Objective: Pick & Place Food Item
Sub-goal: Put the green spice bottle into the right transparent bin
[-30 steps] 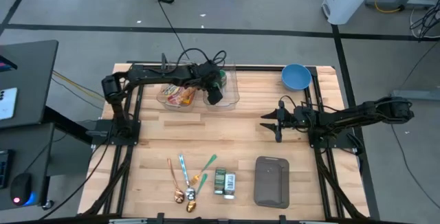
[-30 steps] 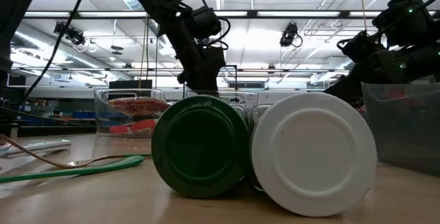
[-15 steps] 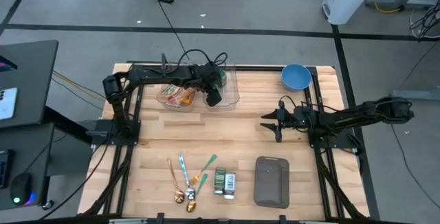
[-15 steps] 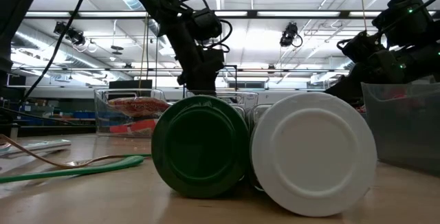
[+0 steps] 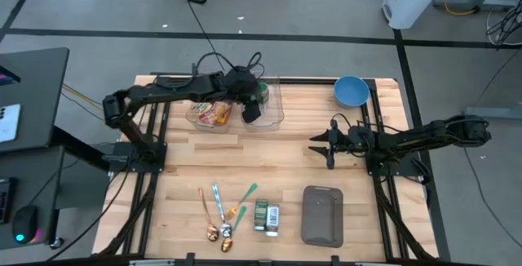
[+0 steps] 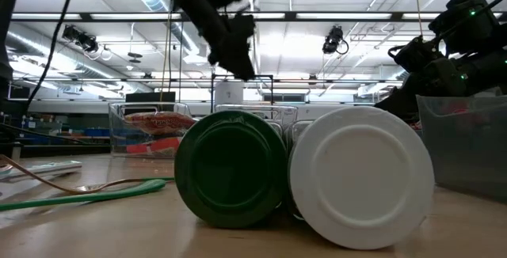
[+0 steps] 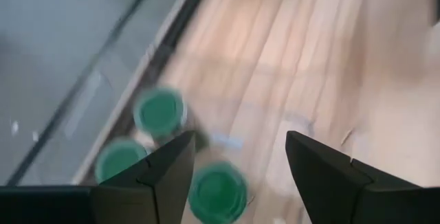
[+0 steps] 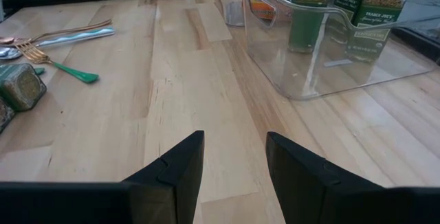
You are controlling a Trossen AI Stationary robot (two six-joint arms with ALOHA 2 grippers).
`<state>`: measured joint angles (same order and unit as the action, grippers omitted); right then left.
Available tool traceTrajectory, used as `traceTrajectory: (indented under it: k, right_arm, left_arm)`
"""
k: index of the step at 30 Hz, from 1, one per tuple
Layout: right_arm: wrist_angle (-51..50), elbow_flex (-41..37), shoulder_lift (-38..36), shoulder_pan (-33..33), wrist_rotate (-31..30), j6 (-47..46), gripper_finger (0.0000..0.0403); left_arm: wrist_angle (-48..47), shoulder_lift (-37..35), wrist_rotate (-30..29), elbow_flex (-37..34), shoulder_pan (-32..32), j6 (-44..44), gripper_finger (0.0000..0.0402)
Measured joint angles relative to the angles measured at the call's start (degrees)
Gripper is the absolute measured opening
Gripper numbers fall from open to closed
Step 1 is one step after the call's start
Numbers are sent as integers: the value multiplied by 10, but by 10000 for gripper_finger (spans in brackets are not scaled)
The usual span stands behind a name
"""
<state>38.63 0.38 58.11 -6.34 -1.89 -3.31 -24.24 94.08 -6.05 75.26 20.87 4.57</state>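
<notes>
Left end effector (image 5: 252, 113) was over the right-hand clear bin (image 5: 273, 117) at the back of the counter (image 5: 277, 156). Fingers (image 7: 172, 172) stood apart, open, w/ nothing between them. Left wrist view looked down past them onto three green-lidded spice jars (image 7: 159, 111) in the bin, approx. below the end effector; view was blurred. In low view the end effector (image 6: 238, 56) hung above the bin rim, clear of the contents.

Just beside that bin, on its left, a second clear bin (image 5: 196, 117) held packaged food items (image 5: 212, 115), red/orange wrappers, no closer ID possible.

Right end effector (image 5: 313, 145) was over bare counter at mid-right, well apart from both bins, pointing left. Fingers (image 8: 179, 162) were parted, open, empty. Right wrist view showed the jar bin (image 8: 323, 59) ahead, w/ labelled spice jars (image 8: 306, 11) upright inside.

Other items on counter:
- Blue bowl (image 5: 351, 91), back right corner.
- Gray container (image 5: 323, 215), front right.
- Two jars lying on their sides (image 5: 266, 216), front centre, touching; in low view one green lid (image 6: 230, 168) and one white lid (image 6: 360, 177) faced the camera.
- Spoons and forks (image 5: 224, 213), front left of the jars, some w/ green handles.
</notes>
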Motion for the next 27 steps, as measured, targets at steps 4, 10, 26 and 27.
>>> traceTrajectory:
  k: [4, 10, 26, 27]
  right_arm:
    - [0, 0, 0, 0, 0, -4, 167]
    - [0, 0, 0, 1, 3, -5, 167]
    - [1, 0, 0, 0, 3, -3, 167]
    - [1, 0, 0, 0, 3, -3, 167]
  left_arm:
    - [25, -42, 2, 0, -21, 12, 230]
    - [12, -82, 75, 0, -82, 63, 214]
    - [-68, 7, -13, 0, -395, 271, 221]
    - [-70, 18, -14, 0, -410, 293, 224]
